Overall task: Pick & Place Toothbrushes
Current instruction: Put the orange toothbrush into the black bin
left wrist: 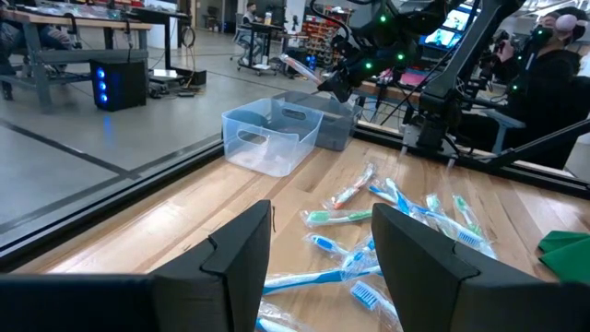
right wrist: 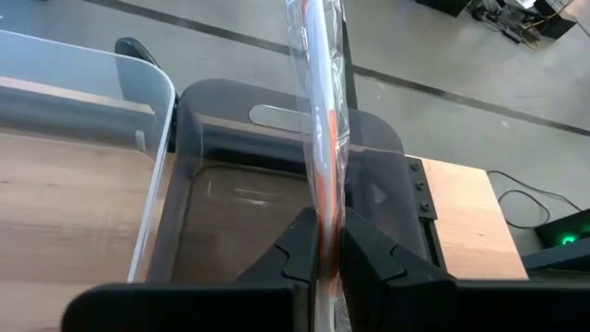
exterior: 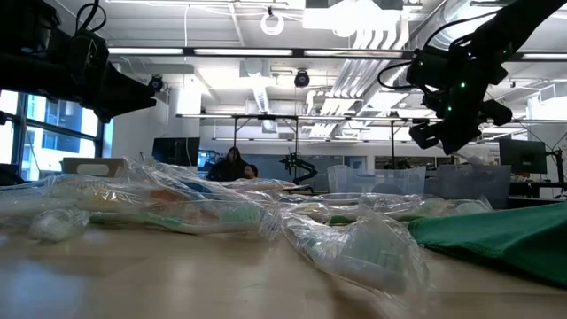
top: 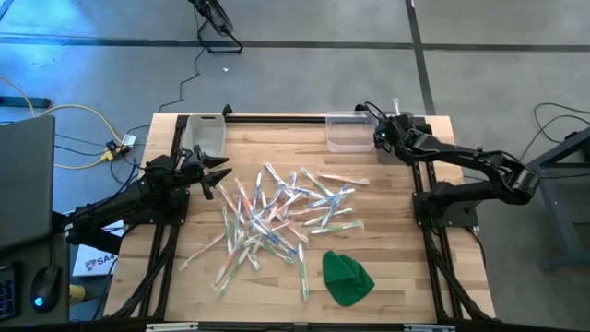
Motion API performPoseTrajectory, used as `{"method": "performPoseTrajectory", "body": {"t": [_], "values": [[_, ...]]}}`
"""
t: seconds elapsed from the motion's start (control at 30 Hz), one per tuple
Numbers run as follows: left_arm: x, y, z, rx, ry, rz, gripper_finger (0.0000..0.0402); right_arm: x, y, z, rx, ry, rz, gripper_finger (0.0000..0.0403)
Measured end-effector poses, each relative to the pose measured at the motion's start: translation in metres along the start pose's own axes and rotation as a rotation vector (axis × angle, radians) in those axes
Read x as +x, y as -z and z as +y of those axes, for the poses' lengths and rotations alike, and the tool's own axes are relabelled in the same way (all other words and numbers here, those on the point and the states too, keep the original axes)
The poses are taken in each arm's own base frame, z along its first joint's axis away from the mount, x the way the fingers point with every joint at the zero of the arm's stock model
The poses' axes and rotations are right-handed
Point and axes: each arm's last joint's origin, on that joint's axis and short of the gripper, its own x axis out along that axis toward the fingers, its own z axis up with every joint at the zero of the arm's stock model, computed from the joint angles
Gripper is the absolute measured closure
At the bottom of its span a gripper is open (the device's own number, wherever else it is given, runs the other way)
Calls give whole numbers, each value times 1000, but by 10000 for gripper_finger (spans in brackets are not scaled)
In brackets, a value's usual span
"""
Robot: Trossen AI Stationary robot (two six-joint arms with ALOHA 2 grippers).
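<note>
Above the far bin [right wrist: 277, 198], right fingers [right wrist: 324, 247] pinch an orange toothbrush [right wrist: 318, 111]. Left fingers [left wrist: 318, 244] hover spread and empty beside the pile [top: 277, 217] on the counter [top: 406, 267].

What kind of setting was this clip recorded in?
Most likely a robotics lab or workshop: exposed ceiling ducts, a bare concrete floor, and further workbenches with equipment beyond the wooden table.

Little legible txt anywhere; only partial print starting 'SA' on white box [top: 95, 262] by table's left edge.
</note>
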Motion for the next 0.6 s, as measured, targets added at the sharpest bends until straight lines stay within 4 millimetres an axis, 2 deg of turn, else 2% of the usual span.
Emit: {"method": "performPoseTrajectory", "body": {"t": [0.4,0.6], "values": [[0,0,0,0,0,0,215,0,1,1,6,-50,28,368],[0,0,0,0,0,0,215,0,1,1,28,-48,28,343]]}}
